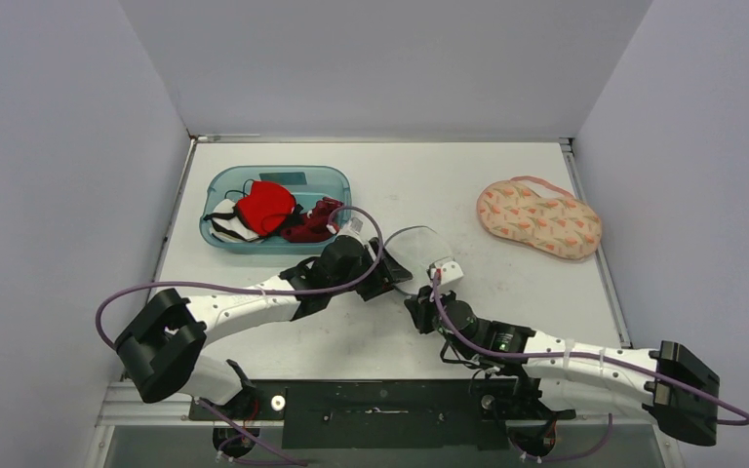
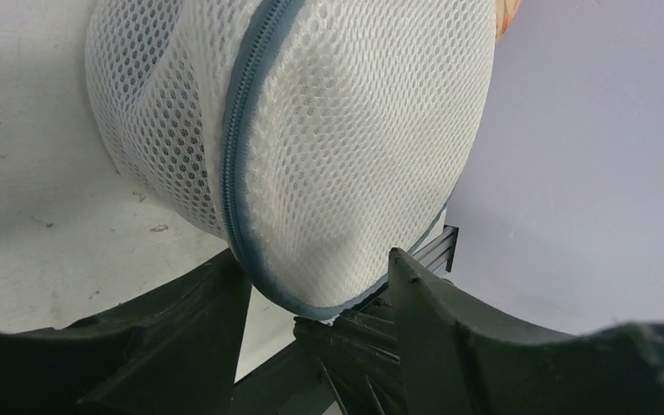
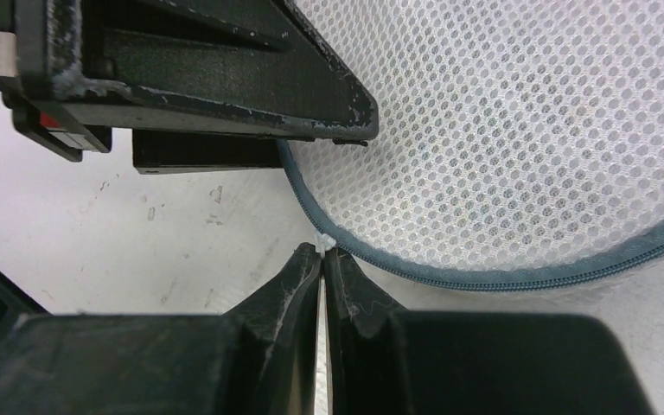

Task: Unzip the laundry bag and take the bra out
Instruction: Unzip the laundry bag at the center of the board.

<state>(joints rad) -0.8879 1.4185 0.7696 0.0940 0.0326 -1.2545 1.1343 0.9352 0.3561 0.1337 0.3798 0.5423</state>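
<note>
Blue bin [image 1: 226, 185] blocks the left — bare table [image 1: 429, 185] beyond the laundry bag [image 1: 414, 251].

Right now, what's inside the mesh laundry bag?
Nothing identifiable. The laundry bag shows only white mesh, zipper closed where visible; contents are hidden. The left hand is closing on its edge; the right hand pinches a small white tab at the rim.
</note>
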